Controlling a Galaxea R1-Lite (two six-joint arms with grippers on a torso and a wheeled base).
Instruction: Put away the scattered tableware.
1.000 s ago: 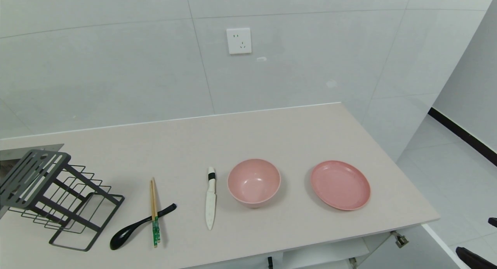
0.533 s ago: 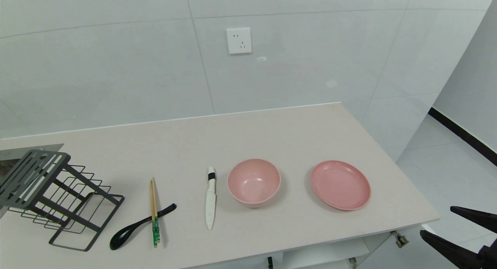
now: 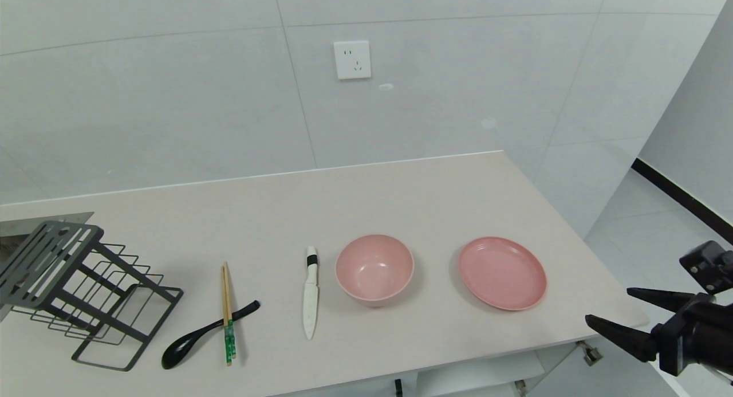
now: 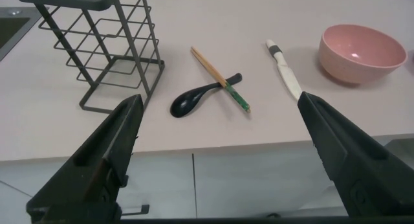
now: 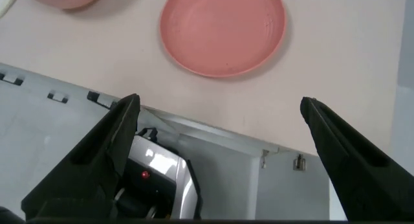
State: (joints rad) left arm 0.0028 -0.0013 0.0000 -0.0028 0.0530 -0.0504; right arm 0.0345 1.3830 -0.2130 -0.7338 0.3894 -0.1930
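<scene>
We take the pink bowl [image 3: 374,268], upright on the pale counter [image 3: 401,196], as our marker.

Farthest to the bowl's left stands the dark wire rack [image 3: 86,288], at the counter's left end. Our left gripper [image 4: 218,96] hangs off the counter's near edge, well to the left of the bowl. Its two black fingers are spread wide with nothing between them, and they face the rack and the cutlery.

Closer to the bowl, a black spoon [image 3: 200,331] lies flat, with its scoop towards the rack and its handle angled towards the bowl. A pair of wooden chopsticks [image 3: 228,311] with green ends crosses over that handle, touching it. The green ends point at the near edge.

Just left of the bowl, close but not touching, lies a white knife [image 3: 310,297] with a black band on its handle. Its handle points towards the wall and its tip towards the near edge.

The bowl itself holds nothing. High behind it, a little to its left, a white socket [image 3: 352,59] sits on the tiled wall.

To the bowl's right, with a strip of counter between them, the pink plate [image 3: 501,272] lies face up.

Farthest right of the bowl, beyond the plate and off the counter's right near corner, sits our right gripper [image 3: 608,304]. Its fingers are parted wide, grasp nothing and point back towards the plate.
</scene>
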